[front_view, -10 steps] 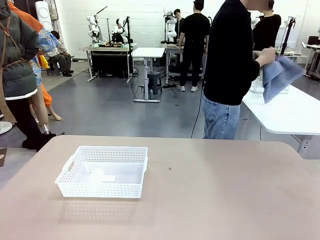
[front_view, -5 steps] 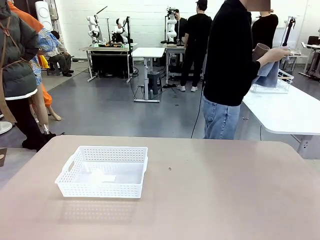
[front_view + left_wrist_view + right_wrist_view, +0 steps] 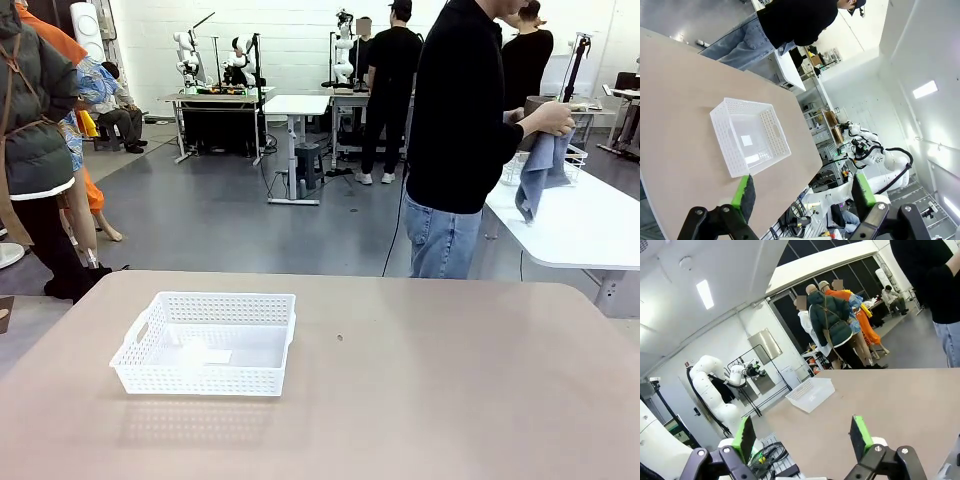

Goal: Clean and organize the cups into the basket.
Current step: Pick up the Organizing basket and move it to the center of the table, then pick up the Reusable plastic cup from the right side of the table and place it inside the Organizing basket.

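- Worktop (image 3: pixel 450 380): the basket (image 3: pixel 205 343) is seen standing empty on its left part.
- Person (image 3: pixel 455 120): turned towards a side table beyond the far edge.
- Left fingers (image 3: pixel 743 192), right fingers (image 3: pixel 745 437): spread wide, nothing held, well apart from the basket.
- Cloth (image 3: pixel 540 170): held alone a second ago; a cup (image 3: pixel 533 104) is now being wiped with it.
- Cleaning is judged begun; nothing is yet loaded.

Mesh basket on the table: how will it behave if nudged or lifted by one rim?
Probably light: the basket is thin lattice plastic and empty. Shallow and wide, it would likely slide on the smooth table rather than tip. Lifted by one rim, it may flex and hang tilted.
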Robot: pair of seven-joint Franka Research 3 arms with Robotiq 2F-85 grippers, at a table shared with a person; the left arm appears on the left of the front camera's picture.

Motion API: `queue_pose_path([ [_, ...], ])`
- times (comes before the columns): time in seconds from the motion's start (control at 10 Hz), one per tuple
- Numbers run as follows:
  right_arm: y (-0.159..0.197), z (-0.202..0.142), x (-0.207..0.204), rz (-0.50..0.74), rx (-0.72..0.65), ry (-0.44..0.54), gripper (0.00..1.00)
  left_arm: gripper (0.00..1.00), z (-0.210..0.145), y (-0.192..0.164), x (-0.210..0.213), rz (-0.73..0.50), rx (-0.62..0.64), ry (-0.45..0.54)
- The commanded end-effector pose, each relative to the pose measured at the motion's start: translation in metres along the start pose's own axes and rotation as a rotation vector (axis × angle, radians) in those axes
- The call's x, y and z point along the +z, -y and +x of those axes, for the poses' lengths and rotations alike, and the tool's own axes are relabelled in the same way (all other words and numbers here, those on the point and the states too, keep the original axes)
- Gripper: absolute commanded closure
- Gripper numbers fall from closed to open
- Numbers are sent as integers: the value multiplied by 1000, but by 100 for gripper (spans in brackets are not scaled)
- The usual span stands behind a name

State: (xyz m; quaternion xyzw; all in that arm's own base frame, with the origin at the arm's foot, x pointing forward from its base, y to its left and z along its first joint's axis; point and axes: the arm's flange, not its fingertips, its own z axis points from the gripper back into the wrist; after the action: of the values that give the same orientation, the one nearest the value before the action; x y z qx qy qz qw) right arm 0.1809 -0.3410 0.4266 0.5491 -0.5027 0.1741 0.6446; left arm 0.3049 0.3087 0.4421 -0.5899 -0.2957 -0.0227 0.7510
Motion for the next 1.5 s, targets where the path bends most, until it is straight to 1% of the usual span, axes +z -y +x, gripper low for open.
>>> queue_pose_path([
  [0.0, -2, 1, -1, 2, -2, -20, 0, 0, 1, 2, 0, 2, 8, 10],
  [1.4, -2, 1, -1, 2, -2, -20, 0, 0, 1, 2, 0, 2, 8, 10],
])
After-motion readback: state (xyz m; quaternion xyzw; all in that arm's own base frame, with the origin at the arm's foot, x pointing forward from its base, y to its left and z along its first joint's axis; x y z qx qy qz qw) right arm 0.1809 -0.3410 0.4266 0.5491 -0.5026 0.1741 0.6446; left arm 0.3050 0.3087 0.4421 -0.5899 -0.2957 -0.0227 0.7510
